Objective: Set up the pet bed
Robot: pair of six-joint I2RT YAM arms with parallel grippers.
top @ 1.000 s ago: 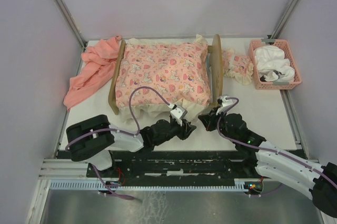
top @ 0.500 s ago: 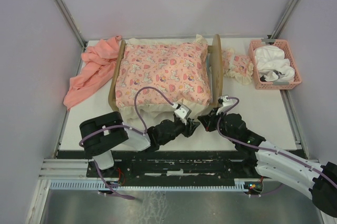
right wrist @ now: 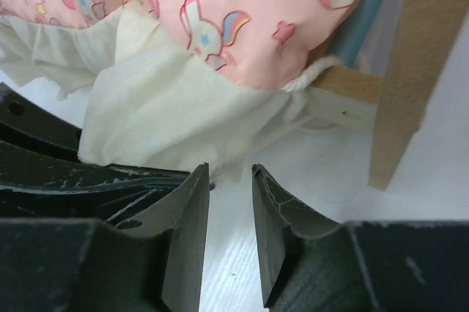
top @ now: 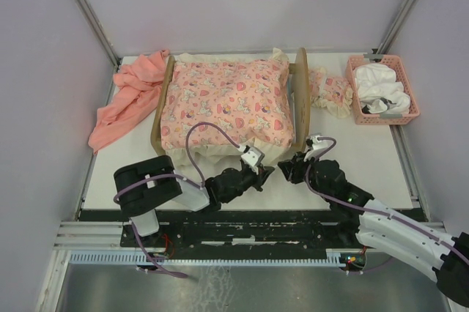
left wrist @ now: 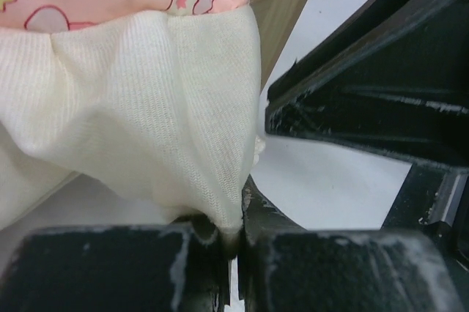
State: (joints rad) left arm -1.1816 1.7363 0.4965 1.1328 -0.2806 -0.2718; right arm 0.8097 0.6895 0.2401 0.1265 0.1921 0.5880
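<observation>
The pet bed (top: 301,99) is a light-wood frame at the back middle of the table. A pink printed cushion (top: 227,103) with a cream frill lies on it. My left gripper (top: 266,172) is at the bed's near right corner, shut on the edge of the cream frill (left wrist: 146,121), which is pinched between its fingertips (left wrist: 234,242). Right beside it my right gripper (top: 287,168) stands open just short of the frill (right wrist: 161,121), nothing between its fingers (right wrist: 231,176). The wooden frame leg (right wrist: 418,56) shows to its right.
A salmon-pink cloth (top: 128,99) lies crumpled left of the bed. A small printed pillow (top: 331,92) lies right of the headboard. A pink basket (top: 381,88) with white cloth stands at the back right. Both grippers crowd each other at the bed's corner.
My left gripper moved right to the frill's corner and shut on it. My right gripper opened, let the frill go and drew back slightly.
</observation>
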